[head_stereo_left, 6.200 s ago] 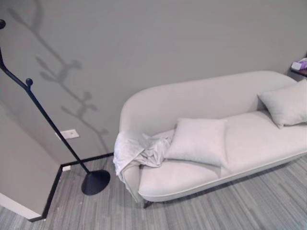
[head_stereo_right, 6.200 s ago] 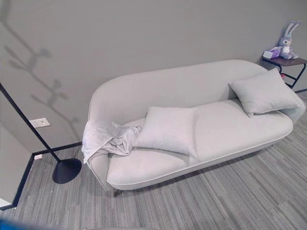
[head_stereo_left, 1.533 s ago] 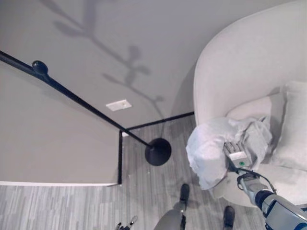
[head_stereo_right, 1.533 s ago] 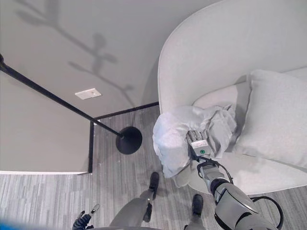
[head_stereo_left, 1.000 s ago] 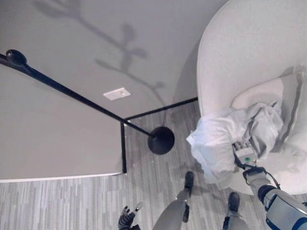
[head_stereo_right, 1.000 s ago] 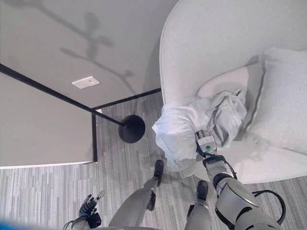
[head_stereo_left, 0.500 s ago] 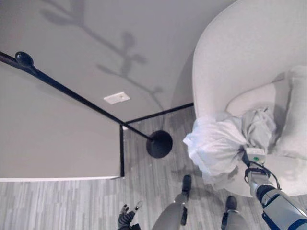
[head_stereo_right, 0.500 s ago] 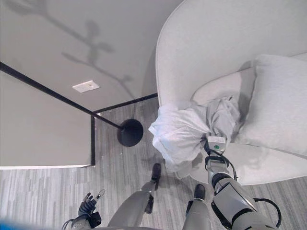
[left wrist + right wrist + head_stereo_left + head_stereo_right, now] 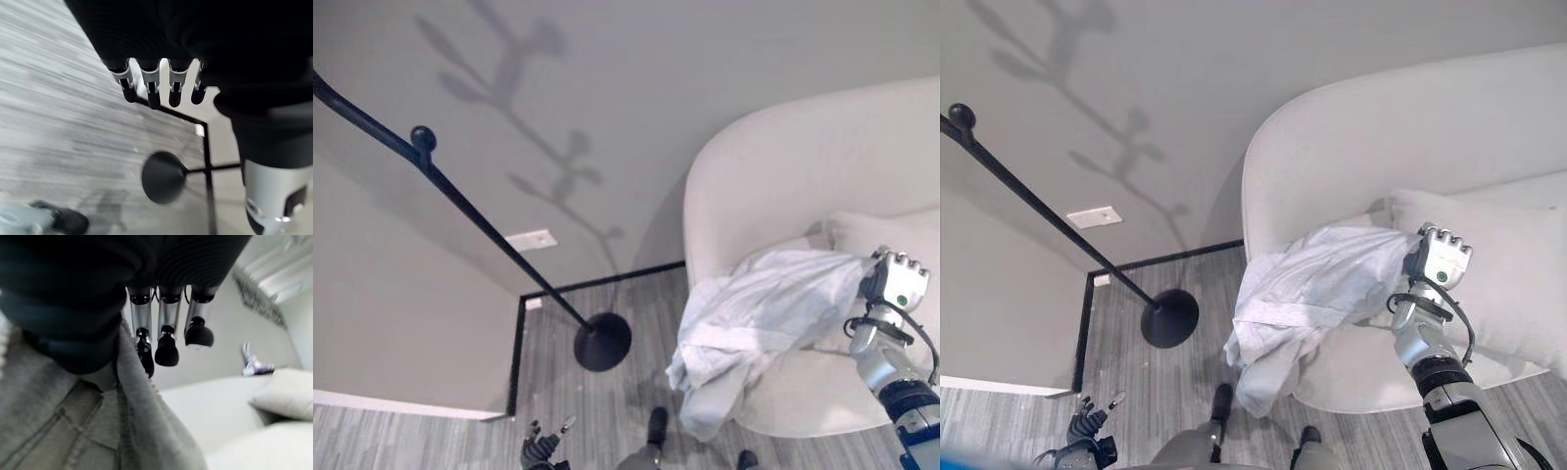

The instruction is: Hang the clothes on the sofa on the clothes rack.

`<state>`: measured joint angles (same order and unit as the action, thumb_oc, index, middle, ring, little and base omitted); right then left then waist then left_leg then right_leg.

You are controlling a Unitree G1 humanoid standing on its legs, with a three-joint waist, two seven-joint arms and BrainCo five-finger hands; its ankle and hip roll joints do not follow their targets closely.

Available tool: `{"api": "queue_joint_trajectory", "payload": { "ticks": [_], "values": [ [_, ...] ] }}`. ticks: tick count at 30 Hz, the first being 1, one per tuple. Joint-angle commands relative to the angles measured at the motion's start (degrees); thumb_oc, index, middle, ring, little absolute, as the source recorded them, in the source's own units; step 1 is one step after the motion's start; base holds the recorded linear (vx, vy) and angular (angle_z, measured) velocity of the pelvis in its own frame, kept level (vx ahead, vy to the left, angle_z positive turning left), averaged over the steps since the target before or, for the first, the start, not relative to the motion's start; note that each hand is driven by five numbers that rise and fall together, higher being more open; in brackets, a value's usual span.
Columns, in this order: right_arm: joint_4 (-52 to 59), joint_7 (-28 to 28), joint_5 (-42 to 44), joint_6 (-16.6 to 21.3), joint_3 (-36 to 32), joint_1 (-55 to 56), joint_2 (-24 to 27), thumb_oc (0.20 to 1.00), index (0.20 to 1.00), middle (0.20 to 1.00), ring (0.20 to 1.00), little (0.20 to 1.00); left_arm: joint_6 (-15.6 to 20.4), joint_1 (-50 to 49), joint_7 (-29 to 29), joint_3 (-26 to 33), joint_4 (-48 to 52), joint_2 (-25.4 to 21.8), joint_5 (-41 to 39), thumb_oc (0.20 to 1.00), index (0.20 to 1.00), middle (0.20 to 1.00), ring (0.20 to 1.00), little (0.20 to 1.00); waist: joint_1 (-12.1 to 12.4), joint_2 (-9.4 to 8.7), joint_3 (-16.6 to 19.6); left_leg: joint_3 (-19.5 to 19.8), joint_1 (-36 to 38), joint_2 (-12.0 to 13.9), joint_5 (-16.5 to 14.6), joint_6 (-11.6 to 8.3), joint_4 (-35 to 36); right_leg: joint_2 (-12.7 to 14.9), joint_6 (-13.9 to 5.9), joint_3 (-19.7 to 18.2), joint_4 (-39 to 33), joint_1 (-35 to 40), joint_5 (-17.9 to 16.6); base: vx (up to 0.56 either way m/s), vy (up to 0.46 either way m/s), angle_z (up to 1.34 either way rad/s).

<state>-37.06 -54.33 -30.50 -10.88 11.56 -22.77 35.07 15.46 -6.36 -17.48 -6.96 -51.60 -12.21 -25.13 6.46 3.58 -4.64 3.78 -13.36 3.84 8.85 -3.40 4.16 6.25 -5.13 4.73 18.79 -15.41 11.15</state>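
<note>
The garment [image 9: 1317, 294] — a pale, crumpled piece of clothing — hangs lifted off the left end of the sofa [image 9: 1351, 171], bunched at its right edge in the right hand [image 9: 1438, 257] and trailing down to the left past the seat's front edge toward the floor. In the right wrist view the grey cloth [image 9: 88, 421] runs up between the thumb side of that hand and its curled, dark-tipped fingers [image 9: 166, 350], so the hand is closed on the fabric. The hand is raised above the near left part of the seat, just in front of a pale cushion [image 9: 1508, 274] that leans on the backrest to its right.

Nearest of all, at the lower left, the left hand [image 9: 1087, 423] hangs low over the striped grey floor [image 9: 1136, 382]; its own wrist view shows the fingers [image 9: 151, 90] hanging relaxed and holding nothing, with the rack's round base [image 9: 164, 176] beyond them.

Further off, left of the sofa and well apart from the garment, the black clothes rack [image 9: 460, 206] stands on its disc base [image 9: 602, 343] — its pole slants up to the far left and carries a round knob [image 9: 423, 137]. Behind it, the grey wall [image 9: 636, 78] bears a white outlet plate [image 9: 530, 239] near the floor.
</note>
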Motion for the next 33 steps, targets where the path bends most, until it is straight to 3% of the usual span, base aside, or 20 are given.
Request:
{"api": "queue_joint_trajectory", "payload": {
  "ticks": [1,11,16,19,20,21,33],
  "values": [
    [2.5,-3.9,-0.1,1.7,-2.5,-3.3,3.4,0.2,0.2,0.2,0.2,0.2,0.9,2.7,-0.6,-3.3,2.7,-3.9,5.3,1.0,1.0,1.0,1.0,1.0,-0.2,-3.01,0.4,0.0,3.5,2.5,-4.8,-1.21,0.8,1.8,-2.5,-1.3,-23.8,13.8,-11.1,-0.01,-0.006,-0.06],
    [7.3,-3.8,3.2,4.0,0.2,-12.4,-0.3,0.2,0.2,0.2,0.2,0.2,0.3,5.6,-2.6,-8.7,11.5,-5.2,8.3,1.0,1.0,1.0,1.0,1.0,-0.9,-5.29,3.4,-0.8,6.5,4.0,-5.3,-1.92,0.8,0.6,-2.0,-1.8,-23.8,16.5,-10.9,-0.01,-0.002,-0.05],
    [10.6,-2.2,7.9,6.2,2.4,-19.7,-1.9,0.2,0.2,0.2,0.2,0.2,-2.5,10.1,-7.8,-11.2,14.4,-6.5,17.4,1.0,1.0,1.0,1.0,1.0,-2.1,-6.5,4.8,-1.5,7.8,4.7,-5.6,-2.3,0.8,0.1,-1.66,-2.7,-23.8,17.3,-11.0,-0.03,0.001,-0.13],
    [14.5,-0.7,9.5,7.4,3.7,-23.7,-1.7,0.2,0.2,0.2,0.2,0.2,-4.2,14.2,-12.6,-12.0,15.5,-7.7,27.1,1.0,1.0,1.0,1.0,1.0,-3.4,-7.43,6.0,-2.0,8.4,4.9,-5.7,-2.67,0.8,-0.2,-1.44,-3.1,-23.8,17.7,-11.0,-0.02,0.003,-0.05],
    [14.5,-0.7,9.5,7.4,3.7,-23.8,-1.7,0.2,0.2,0.2,0.2,0.2,-4.2,14.2,-12.7,-12.0,15.4,-7.7,27.2,1.0,1.0,1.0,1.0,1.0,-3.4,-7.42,5.9,-2.0,8.4,4.9,-5.7,-2.68,0.8,-0.2,-1.43,-3.2,-23.8,17.7,-11.0,-0.01,-0.007,-0.08],
    [16.3,-0.1,10.4,8.6,4.5,-25.5,-1.9,0.2,0.2,0.2,0.2,0.2,-4.3,17.1,-16.4,-13.2,15.1,-8.6,32.1,1.0,1.0,1.0,1.0,1.0,-4.0,-7.93,6.4,-2.3,8.7,5.2,-5.7,-2.91,0.8,-0.3,-1.39,-3.4,-23.8,17.9,-11.0,-0.01,-0.007,-0.07],
    [22.0,5.8,18.3,13.9,11.8,-40.0,0.2,0.2,0.2,0.2,0.2,0.2,-9.3,31.7,-23.8,-18.4,3.6,-11.4,42.5,1.0,1.0,1.0,1.0,1.0,-7.7,-10.11,8.9,-4.5,9.8,7.1,-5.7,-4.11,0.8,-1.6,-1.42,-5.7,-23.8,17.3,-11.6,-0.01,-0.005,-0.13]
  ]
}}
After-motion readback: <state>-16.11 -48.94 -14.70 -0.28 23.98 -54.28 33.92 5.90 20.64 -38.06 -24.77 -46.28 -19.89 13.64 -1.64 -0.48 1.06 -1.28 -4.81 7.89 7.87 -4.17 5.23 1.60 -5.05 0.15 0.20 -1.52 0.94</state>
